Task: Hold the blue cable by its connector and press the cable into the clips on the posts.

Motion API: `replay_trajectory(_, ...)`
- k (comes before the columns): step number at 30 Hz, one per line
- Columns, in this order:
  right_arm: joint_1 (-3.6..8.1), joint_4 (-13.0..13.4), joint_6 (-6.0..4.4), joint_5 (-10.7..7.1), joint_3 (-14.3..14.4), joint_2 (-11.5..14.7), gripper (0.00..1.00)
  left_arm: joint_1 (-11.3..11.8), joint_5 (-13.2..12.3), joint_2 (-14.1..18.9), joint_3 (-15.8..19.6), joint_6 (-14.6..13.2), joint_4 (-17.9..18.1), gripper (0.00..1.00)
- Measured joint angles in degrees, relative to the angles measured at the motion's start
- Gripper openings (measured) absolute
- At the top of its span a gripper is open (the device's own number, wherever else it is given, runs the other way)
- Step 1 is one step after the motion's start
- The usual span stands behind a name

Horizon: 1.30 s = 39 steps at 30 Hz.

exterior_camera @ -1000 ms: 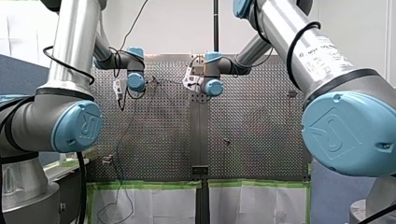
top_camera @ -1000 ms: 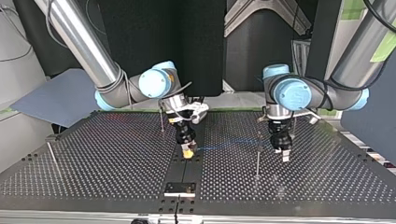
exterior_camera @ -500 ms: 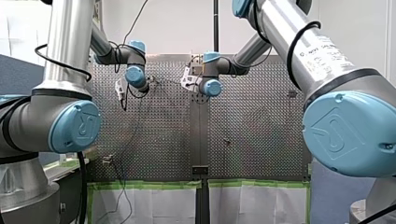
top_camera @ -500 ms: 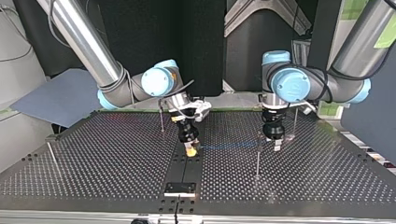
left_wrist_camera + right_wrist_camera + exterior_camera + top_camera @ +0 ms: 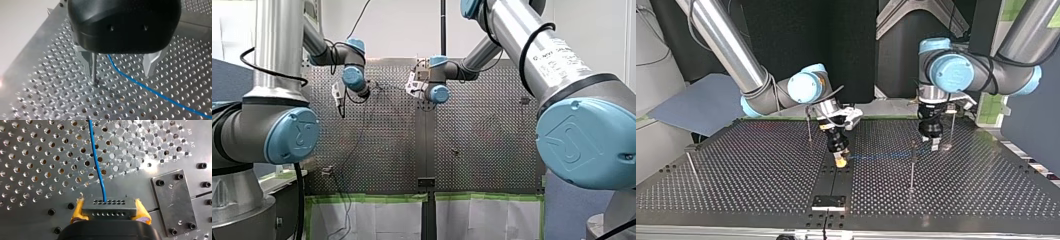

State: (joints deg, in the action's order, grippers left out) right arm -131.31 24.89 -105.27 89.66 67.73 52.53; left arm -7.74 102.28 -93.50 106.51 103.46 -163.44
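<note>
Front view: both arms reach over the table (image 5: 482, 145). Top view: the blue cable (image 5: 881, 155) lies sideways, from my right gripper (image 5: 839, 161) to a post (image 5: 911, 170) by my left gripper (image 5: 934, 146). Left wrist view: its fingers (image 5: 150, 63) are apart, and the blue cable runs between them. Right wrist view: yellow pads (image 5: 77, 208) squeeze the grey connector (image 5: 108, 207); the blue cable points straight ahead.
</note>
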Motion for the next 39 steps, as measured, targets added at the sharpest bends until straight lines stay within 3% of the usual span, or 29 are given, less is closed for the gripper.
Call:
replay_trajectory(8, -0.03, -0.1, 0.02, -0.03, 0.0, 0.0, 0.00, -1.0, -0.2, 3.9, 2.5, -0.5, -1.1, 1.00)
replay_trajectory(21, -0.02, -0.3, 0.18, -0.30, 0.0, 0.0, 0.00, -3.4, -1.3, 10.0, 3.0, -4.5, -2.7, 1.00)
replay_trajectory(29, -0.03, -0.6, 0.22, -0.34, 0.0, 0.0, 0.00, -4.3, -1.3, 9.9, 3.0, -4.2, -1.5, 1.00)
replay_trajectory(39, -0.04, -0.7, 0.31, -0.33, 0.0, 0.0, 0.00, -4.5, -1.3, 6.4, 3.0, -5.5, -0.5, 1.00)
